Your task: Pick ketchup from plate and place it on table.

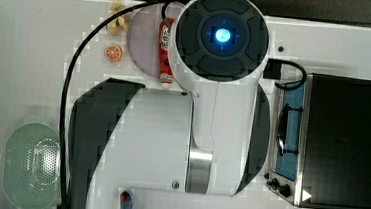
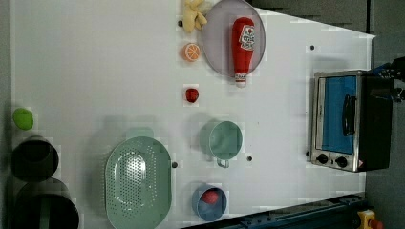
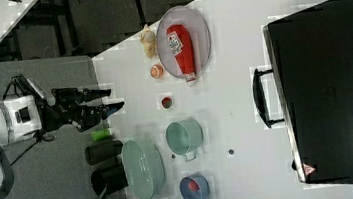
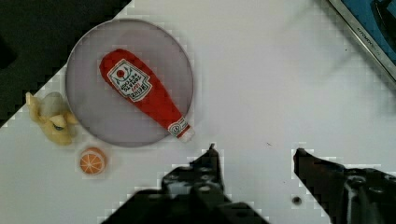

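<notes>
Parted gripper (image 4: 254,151) fingers hold nothing; upper left, red ketchup (image 4: 144,95) lies on the lilac plate (image 4: 88,119), cap seemingly overhanging.

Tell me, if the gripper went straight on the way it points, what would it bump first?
Probably bare table. The open gripper points down beside the plate, with the ketchup off to one side.

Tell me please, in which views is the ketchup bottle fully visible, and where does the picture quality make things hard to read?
Left view: ketchup bottle whole on the plate, even light, blocky edges. Wrist view: bottle whole, label print too soft to read, open gripper dark in front. Top view: the arm covers part of the plate; the green basket looks smeared.
</notes>
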Controlling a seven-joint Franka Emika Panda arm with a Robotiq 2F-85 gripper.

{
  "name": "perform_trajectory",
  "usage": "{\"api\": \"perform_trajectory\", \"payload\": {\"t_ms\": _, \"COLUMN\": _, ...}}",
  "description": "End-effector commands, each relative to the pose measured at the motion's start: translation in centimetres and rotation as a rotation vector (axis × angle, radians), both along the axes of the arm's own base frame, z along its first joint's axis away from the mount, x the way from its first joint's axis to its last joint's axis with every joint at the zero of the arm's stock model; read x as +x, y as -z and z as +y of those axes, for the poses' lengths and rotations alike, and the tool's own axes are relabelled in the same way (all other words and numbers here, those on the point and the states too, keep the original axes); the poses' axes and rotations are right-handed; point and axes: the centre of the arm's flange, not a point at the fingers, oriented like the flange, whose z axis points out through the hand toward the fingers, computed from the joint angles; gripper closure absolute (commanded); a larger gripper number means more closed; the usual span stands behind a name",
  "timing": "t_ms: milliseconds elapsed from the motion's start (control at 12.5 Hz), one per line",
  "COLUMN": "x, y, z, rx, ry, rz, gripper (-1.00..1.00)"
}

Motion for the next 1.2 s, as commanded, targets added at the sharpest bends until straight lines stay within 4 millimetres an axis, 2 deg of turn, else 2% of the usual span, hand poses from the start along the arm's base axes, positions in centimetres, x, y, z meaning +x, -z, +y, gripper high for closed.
{"api": "perform_trajectory", "payload": {"t_ms": 80, "x": -7.2, "y": -6.2, "z": -2.2, "rx": 0.014, "ry": 0.095, "rz": 0.045, "gripper": -0.6}}
{"api": "perform_trajectory", "payload": {"t_ms": 240, "x": -7.0, "y": -5.6, "z": -1.8, "rx": 0.013, "ry": 0.084, "rz": 0.055, "gripper": -1.0}}
{"api": "perform_trajectory", "payload": {"t_ms": 400, "x": -6.1, "y": -4.2, "z": -0.9, "rx": 0.012, "ry": 0.062, "rz": 0.074, "gripper": -1.0}}
{"api": "perform_trajectory", "payload": {"t_ms": 560, "x": -4.8, "y": -2.0, "z": 0.3, "rx": 0.013, "ry": 0.035, "rz": 0.106, "gripper": -1.0}}
{"api": "perform_trajectory", "payload": {"t_ms": 960, "x": -0.1, "y": 5.8, "z": 3.1, "rx": 0.035, "ry": -0.144, "rz": 0.145, "gripper": -1.0}}
{"api": "perform_trajectory", "payload": {"t_ms": 1200, "x": 2.7, "y": 11.7, "z": 4.1, "rx": 0.061, "ry": -0.298, "rz": 0.157, "gripper": -1.0}}
